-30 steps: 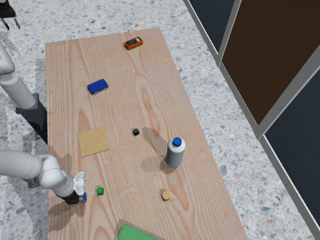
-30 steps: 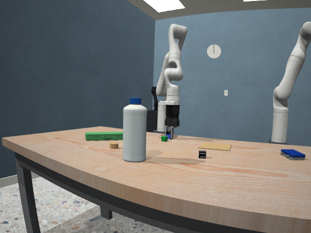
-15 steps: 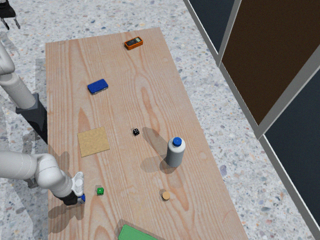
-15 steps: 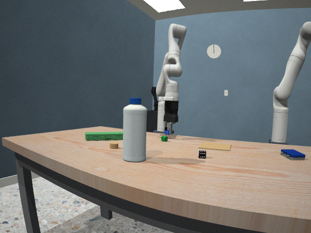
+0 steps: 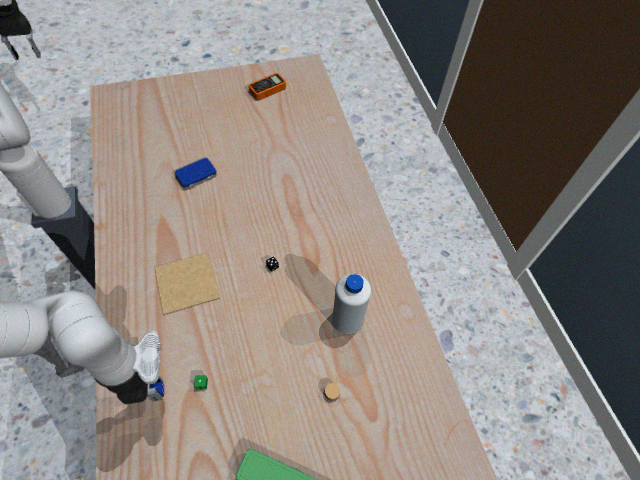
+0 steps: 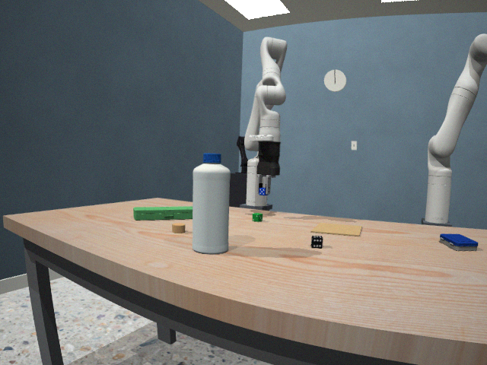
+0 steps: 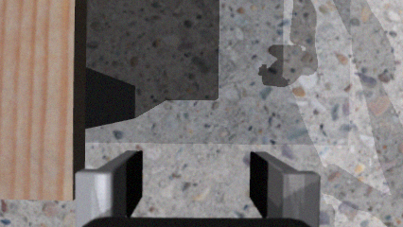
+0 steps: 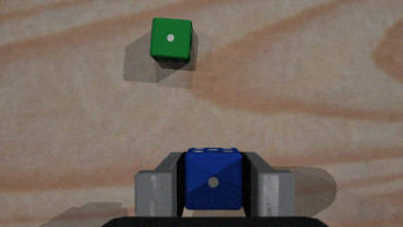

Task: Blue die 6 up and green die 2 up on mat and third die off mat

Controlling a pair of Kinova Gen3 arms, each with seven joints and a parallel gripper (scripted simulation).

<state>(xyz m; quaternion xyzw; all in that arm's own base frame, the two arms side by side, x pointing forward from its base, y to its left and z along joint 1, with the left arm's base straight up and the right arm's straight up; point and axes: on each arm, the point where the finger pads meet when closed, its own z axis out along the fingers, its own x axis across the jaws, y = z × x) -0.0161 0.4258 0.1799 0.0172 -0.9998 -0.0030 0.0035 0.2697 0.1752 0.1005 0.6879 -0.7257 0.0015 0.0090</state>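
Blue die [image 6: 262, 191] [image 8: 213, 181] — between the right jaws [image 5: 153, 391] [image 6: 264, 191] — off the table.

Blue die [image 6: 262, 191] [image 8: 213, 181], in R gripper [image 5: 149, 388] [image 6: 264, 190] [image 8: 213, 182], now higher above tbl [image 5: 248, 217] [image 6: 275, 274] [image 8: 284, 71] than 1 s ago.
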